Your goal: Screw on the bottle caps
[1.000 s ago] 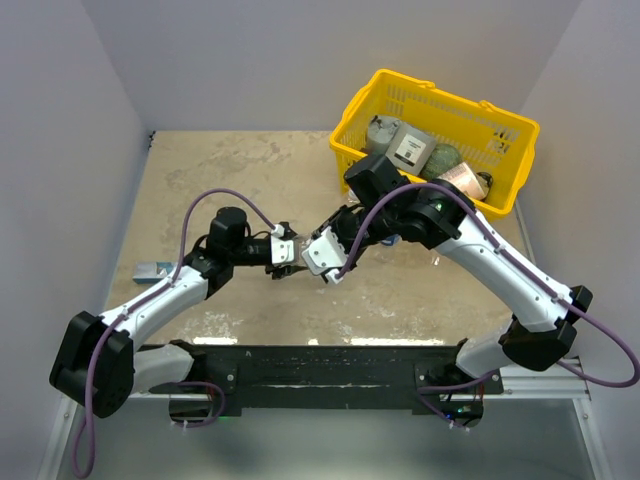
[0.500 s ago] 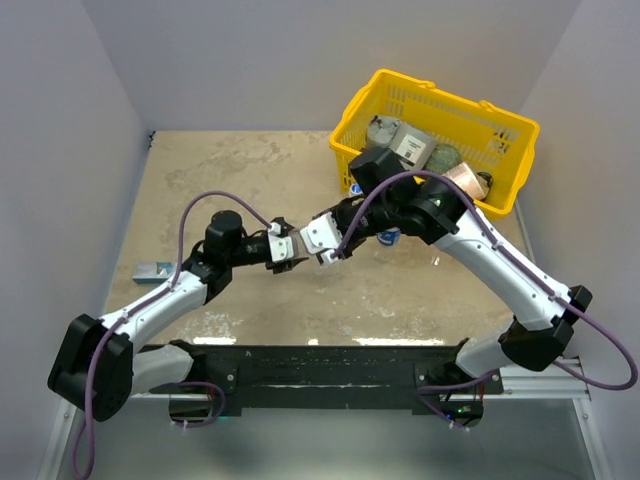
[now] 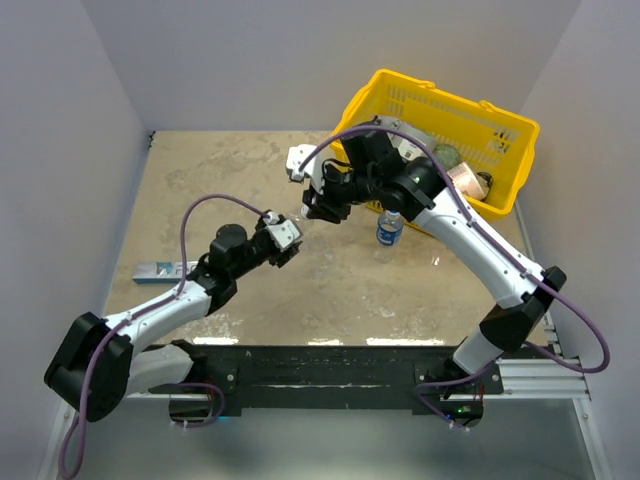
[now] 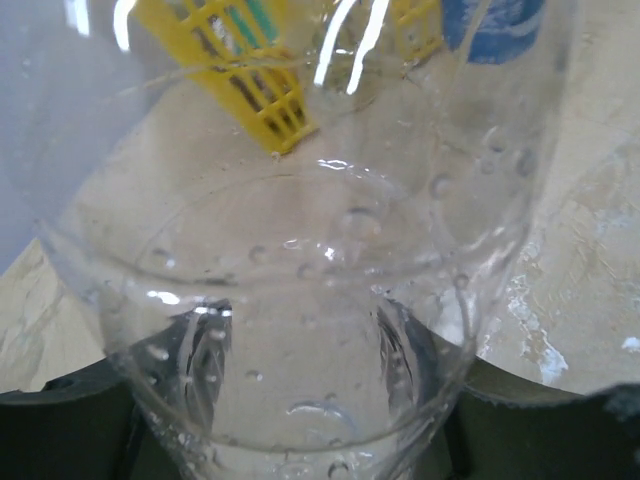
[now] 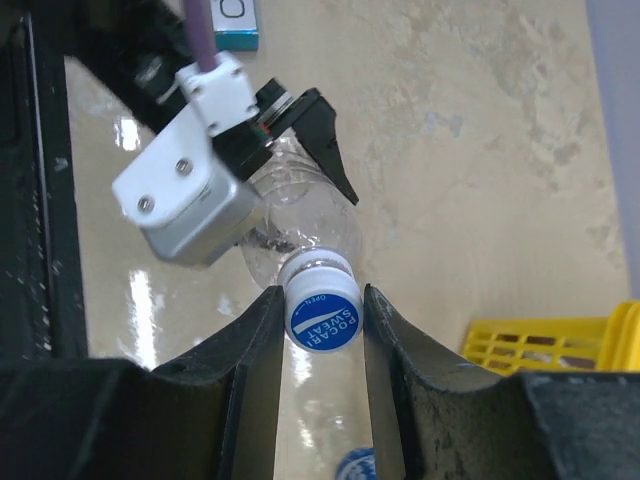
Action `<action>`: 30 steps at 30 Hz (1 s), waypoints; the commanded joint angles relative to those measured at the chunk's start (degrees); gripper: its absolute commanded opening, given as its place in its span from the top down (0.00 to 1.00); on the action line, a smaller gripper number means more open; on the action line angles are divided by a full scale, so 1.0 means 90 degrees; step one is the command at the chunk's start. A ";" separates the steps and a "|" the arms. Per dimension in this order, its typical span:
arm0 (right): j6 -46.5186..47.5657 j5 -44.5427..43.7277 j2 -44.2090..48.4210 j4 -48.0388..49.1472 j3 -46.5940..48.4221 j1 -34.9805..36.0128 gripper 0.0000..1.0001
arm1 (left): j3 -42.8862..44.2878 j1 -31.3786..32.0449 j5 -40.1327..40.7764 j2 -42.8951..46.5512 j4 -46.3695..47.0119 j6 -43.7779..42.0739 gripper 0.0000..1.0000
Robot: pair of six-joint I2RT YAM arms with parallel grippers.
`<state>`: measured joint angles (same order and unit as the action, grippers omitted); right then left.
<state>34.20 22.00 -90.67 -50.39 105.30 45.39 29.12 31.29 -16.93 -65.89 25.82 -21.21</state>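
Note:
My left gripper is shut on an unlabelled clear bottle, which points up and right toward the right arm. In the left wrist view that bottle fills the frame, and my dark fingers show through its wall on both sides. My right gripper is shut on a blue and white bottle cap sitting on the bottle's neck. From above, the right gripper meets the left one near the table's middle. A second bottle with a dark blue label stands upright to their right.
A yellow basket holding cans and jars sits at the back right, close behind the right arm. A flat blue and white packet lies at the left edge of the table. White walls close in three sides.
The right arm swung back toward the basket and turned its wrist, uncovering the labelled bottle. The left gripper tipped its bottle upward to follow. Both grips held.

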 commanded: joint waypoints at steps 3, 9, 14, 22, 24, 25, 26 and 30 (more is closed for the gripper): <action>-0.2402 0.0171 -0.0619 -0.0768 0.0235 0.0025 1.00 | -0.0003 0.0654 0.2094 0.0163 0.2002 0.0316 1.00; -0.2706 0.0612 -0.0755 -0.0866 0.0234 0.0025 1.00 | -0.0374 0.0733 0.2135 0.0065 0.2804 0.0238 1.00; -0.2832 0.0583 -0.0872 -0.0875 0.0361 0.0025 1.00 | -0.0599 0.0733 0.2135 0.0055 0.2903 0.0579 1.00; -0.2707 0.0153 -0.0843 -0.1138 0.0955 0.0025 0.38 | -0.1028 0.0732 0.2155 0.0065 0.2697 0.1301 1.00; -0.2327 0.0367 -0.0940 -0.1382 0.1647 0.0025 0.04 | -0.1126 0.0723 0.1941 0.0036 0.2619 0.1409 1.00; -0.2161 0.0465 -0.0979 -0.1654 0.1911 0.0025 0.01 | -0.1223 0.0713 0.1911 0.0026 0.2600 0.1584 1.00; -0.1995 0.0601 -0.0980 -0.1782 0.2339 0.0025 0.01 | -0.1263 0.0713 0.1717 0.0026 0.2590 0.1614 1.00; -0.1166 0.0642 -0.0941 -0.2612 0.2656 0.0016 0.01 | -0.1439 0.0694 0.1267 0.0026 0.2648 0.1722 1.00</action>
<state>15.46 25.17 -101.60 -64.62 124.51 45.45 17.72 37.85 -1.19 -66.37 44.69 -9.23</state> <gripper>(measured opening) 0.986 0.646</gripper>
